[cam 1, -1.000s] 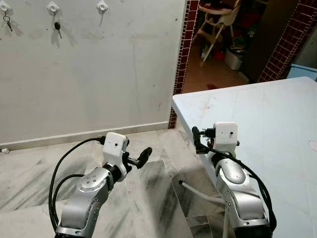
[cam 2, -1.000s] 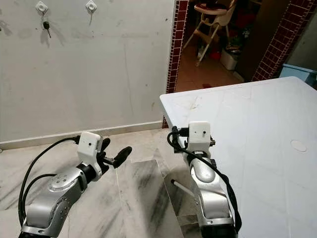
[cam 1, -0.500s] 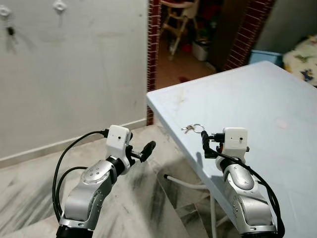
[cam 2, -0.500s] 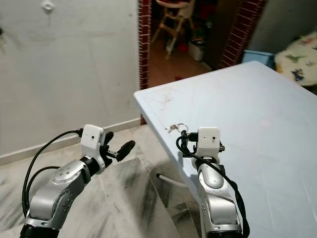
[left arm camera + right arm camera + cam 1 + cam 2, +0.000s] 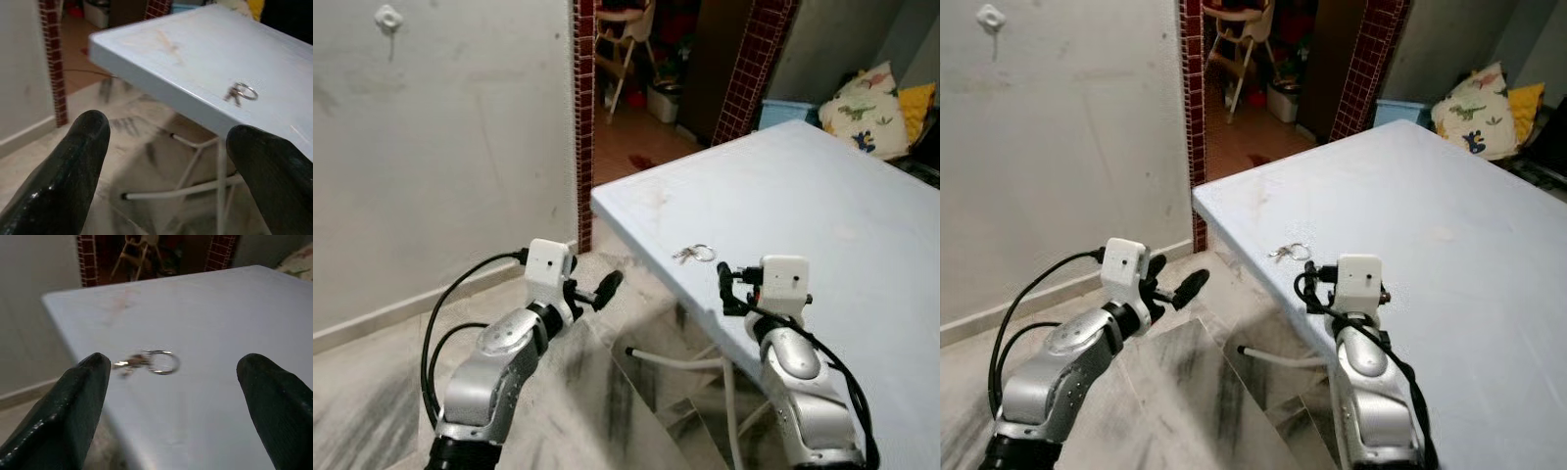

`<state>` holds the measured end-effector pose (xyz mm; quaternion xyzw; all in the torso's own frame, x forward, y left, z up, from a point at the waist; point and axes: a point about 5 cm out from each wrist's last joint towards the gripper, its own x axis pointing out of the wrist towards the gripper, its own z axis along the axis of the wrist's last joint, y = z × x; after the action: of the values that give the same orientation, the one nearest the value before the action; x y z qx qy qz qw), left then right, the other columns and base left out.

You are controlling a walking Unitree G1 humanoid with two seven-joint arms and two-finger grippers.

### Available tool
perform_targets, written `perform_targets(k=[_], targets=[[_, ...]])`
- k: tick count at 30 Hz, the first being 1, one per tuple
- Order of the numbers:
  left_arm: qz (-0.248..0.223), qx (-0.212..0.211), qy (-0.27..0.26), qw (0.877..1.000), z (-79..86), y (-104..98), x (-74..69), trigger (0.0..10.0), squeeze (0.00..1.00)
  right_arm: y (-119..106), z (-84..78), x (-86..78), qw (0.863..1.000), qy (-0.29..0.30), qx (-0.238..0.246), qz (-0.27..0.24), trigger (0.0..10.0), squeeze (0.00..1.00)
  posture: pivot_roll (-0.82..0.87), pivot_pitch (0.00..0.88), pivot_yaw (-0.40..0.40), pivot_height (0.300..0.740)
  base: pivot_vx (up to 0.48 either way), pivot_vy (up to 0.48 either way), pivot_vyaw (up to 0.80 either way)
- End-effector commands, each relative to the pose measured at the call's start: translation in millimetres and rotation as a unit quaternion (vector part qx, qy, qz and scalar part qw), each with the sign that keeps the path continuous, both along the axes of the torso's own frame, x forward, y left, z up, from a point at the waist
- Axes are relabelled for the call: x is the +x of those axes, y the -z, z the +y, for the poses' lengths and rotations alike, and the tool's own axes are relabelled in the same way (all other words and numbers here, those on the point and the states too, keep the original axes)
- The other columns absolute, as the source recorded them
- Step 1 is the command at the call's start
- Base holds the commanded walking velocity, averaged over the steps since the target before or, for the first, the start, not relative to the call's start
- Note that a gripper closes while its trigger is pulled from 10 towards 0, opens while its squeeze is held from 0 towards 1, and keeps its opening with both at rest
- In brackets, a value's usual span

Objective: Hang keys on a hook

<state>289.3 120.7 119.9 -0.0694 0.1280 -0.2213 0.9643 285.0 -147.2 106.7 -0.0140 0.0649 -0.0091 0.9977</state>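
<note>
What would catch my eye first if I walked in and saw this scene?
Probably the two silver arms reaching forward, the left gripper over the marble floor and the right gripper at the near edge of a big pale blue table, both open. Next, the small bunch of keys lying on the table just ahead of the right gripper. A white hook sits high on the wall to the left.

A pale blue table (image 5: 822, 206) stands on marble floor (image 5: 372, 392) beside a scuffed white wall (image 5: 460, 147) and red-tiled doorway (image 5: 582, 108).
</note>
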Motion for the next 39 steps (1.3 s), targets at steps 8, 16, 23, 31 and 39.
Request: perform_targets(k=[8, 16, 23, 31, 39], targets=[[-0.006, -0.008, 0.008, 1.000, -9.4, -10, 6.2, 10.0, 0.00, -6, -10.4, -0.4, 1.000, 0.018, -0.007, -0.012, 10.0, 0.00, 0.09, 0.000, -0.031, 0.740, 0.000, 0.480, 0.00], [-0.020, -0.018, 0.011, 1.000, -9.7, -14, 7.0, 10.0, 0.00, -9, -11.1, 1.2, 1.000, 0.020, -0.008, -0.015, 10.0, 0.00, 0.09, 0.000, -0.037, 0.740, 0.000, 0.000, 0.00], [-0.019, -0.027, 0.005, 0.999, -10.1, -16, 10.2, 10.0, 0.00, -13, -10.7, 4.0, 1.000, 0.018, -0.009, -0.019, 10.0, 0.00, 0.09, 0.000, -0.047, 0.740, 0.000, 0.000, 0.00], [-0.016, -0.025, 0.003, 1.000, -13.2, -13, 9.9, 10.0, 0.00, -15, -10.1, 6.4, 1.000, 0.013, -0.015, -0.021, 10.0, 0.00, 0.08, 0.000, -0.062, 0.740, 0.000, 0.000, -0.38], [-0.014, -0.033, 0.008, 0.999, -16.0, -12, 8.5, 10.0, 0.00, -16, -9.8, 6.4, 1.000, 0.006, -0.017, -0.023, 10.0, 0.00, 0.08, 0.000, -0.068, 0.740, 0.000, 0.000, -0.65]])
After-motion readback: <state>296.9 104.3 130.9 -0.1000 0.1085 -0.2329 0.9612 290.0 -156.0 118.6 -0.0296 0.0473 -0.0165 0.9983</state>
